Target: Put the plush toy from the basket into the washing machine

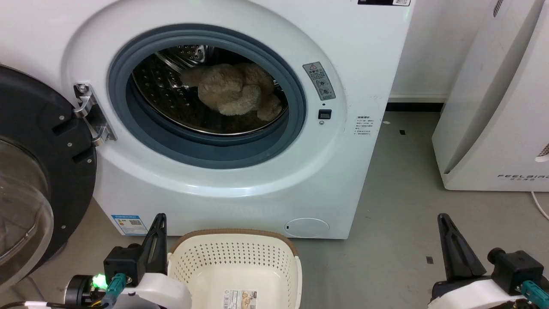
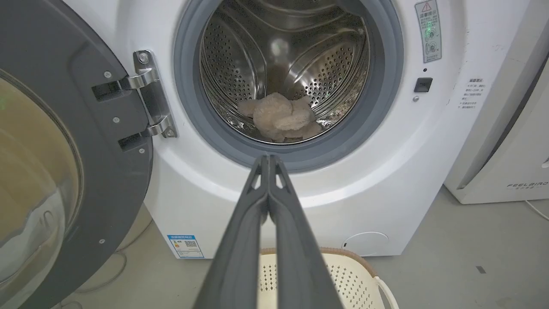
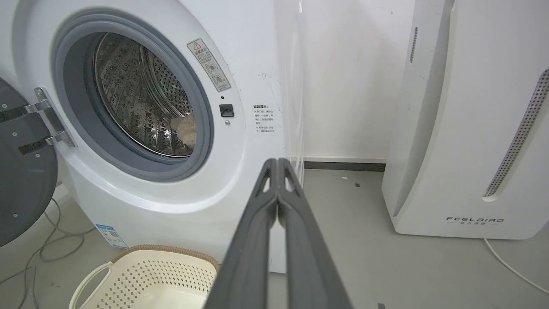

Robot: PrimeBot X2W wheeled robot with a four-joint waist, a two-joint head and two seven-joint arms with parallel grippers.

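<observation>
The beige plush toy (image 1: pixel 238 92) lies inside the steel drum of the white washing machine (image 1: pixel 360 64), whose black-framed door (image 1: pixel 43 171) hangs open to the left. In the left wrist view the plush toy (image 2: pixel 283 116) rests low in the drum; the right wrist view catches a bit of the toy (image 3: pixel 186 128). The cream basket (image 1: pixel 240 262) stands on the floor before the machine, holding just its paper label. My left gripper (image 1: pixel 158 223) is low beside the basket's left rim, shut and holding nothing. Off at the lower right, my right gripper (image 1: pixel 444 223) is likewise shut and holding nothing.
A white FEELBIRD appliance (image 1: pixel 497 107) stands to the right of the machine, with grey floor (image 1: pixel 394 206) between them. Cables (image 3: pixel 51 244) lie on the floor under the open door. A white cord (image 1: pixel 540 206) trails by the appliance.
</observation>
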